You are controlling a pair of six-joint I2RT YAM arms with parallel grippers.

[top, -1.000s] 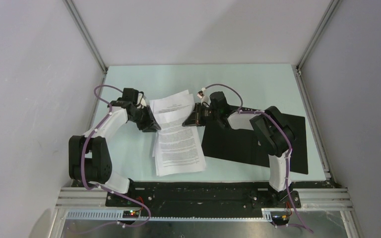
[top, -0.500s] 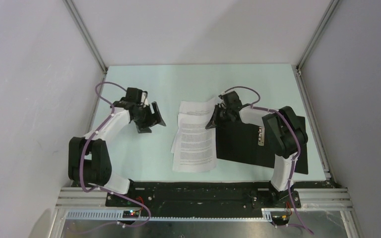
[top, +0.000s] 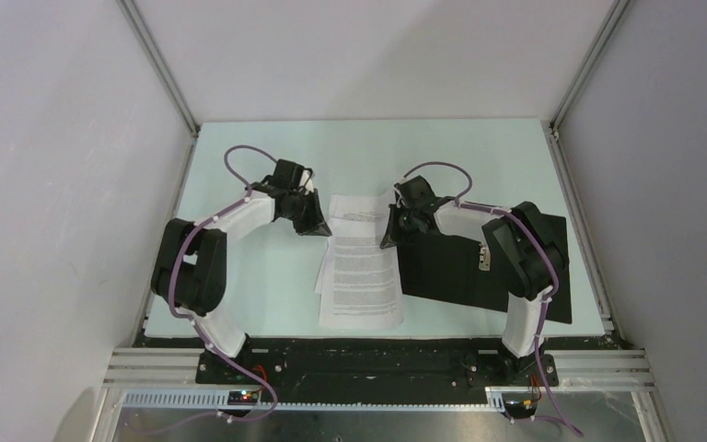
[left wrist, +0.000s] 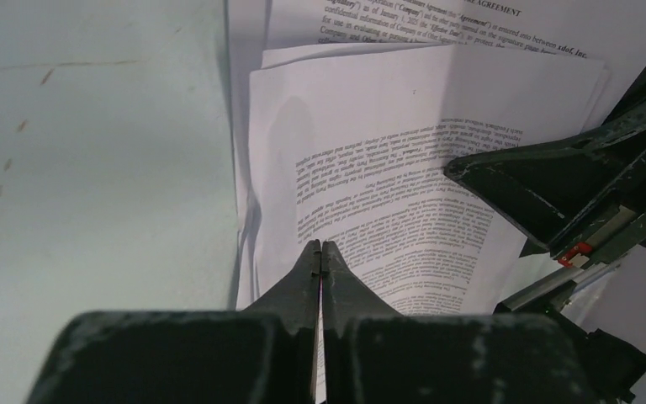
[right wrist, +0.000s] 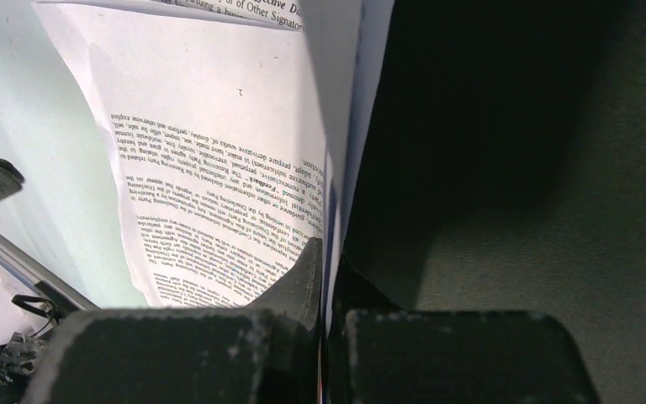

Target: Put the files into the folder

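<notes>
The files [top: 361, 276] are a loose stack of white printed sheets lying mid-table, their right edge overlapping the open folder [top: 451, 272], which lies flat with its black inside up. My right gripper [top: 389, 238] is shut on the right edge of the sheets, which stand between its fingers in the right wrist view [right wrist: 328, 252], with the files [right wrist: 210, 168] to the left and the folder [right wrist: 538, 210] to the right. My left gripper [top: 320, 226] is shut, its tips [left wrist: 320, 246] over the top sheet [left wrist: 387, 168] near the upper left corner. I see nothing held between its jaws.
Grey enclosure walls stand on three sides, with metal posts at the back corners [top: 189, 124]. A black rail [top: 377, 361] runs along the near table edge. The right gripper's body [left wrist: 572, 185] shows in the left wrist view, close to the left fingers.
My left gripper has moved right to the stack's upper left corner and gone from open to shut. The stack has shifted slightly. The right gripper has stayed at the sheets' right edge.
</notes>
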